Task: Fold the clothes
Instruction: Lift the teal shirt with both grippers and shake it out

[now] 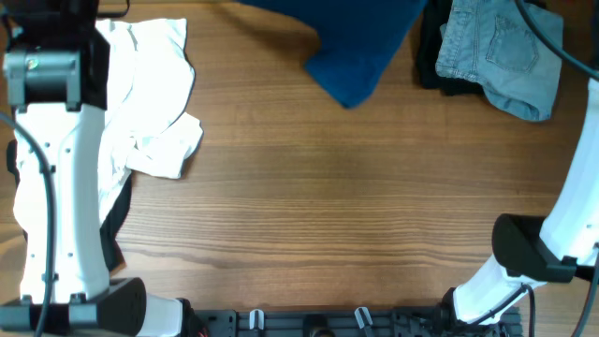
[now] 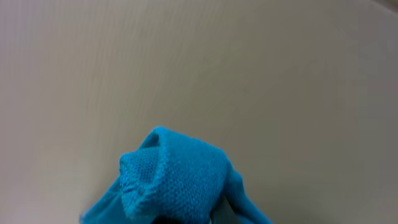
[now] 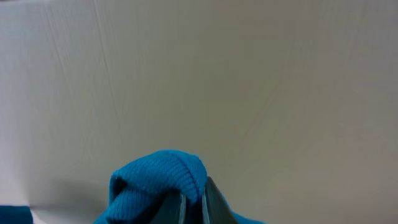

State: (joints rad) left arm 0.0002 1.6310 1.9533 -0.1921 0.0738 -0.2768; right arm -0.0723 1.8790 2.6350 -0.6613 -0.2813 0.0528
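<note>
A blue knit sweater (image 1: 360,47) hangs at the table's far edge in the overhead view, with its upper part cut off by the frame. In the left wrist view a bunched fold of the sweater (image 2: 177,180) covers my left gripper (image 2: 189,216), which is shut on it. In the right wrist view my right gripper (image 3: 193,204) is shut on a ribbed edge of the sweater (image 3: 158,177), held up against a pale blank background. Neither gripper's fingers show in the overhead view.
A crumpled white garment (image 1: 145,94) lies at the far left, with a black one (image 1: 117,220) under it. Pale denim shorts (image 1: 501,51) lie on a dark garment (image 1: 430,56) at the far right. The left arm (image 1: 51,168) and the right arm (image 1: 552,243) stand at the table's sides.
</note>
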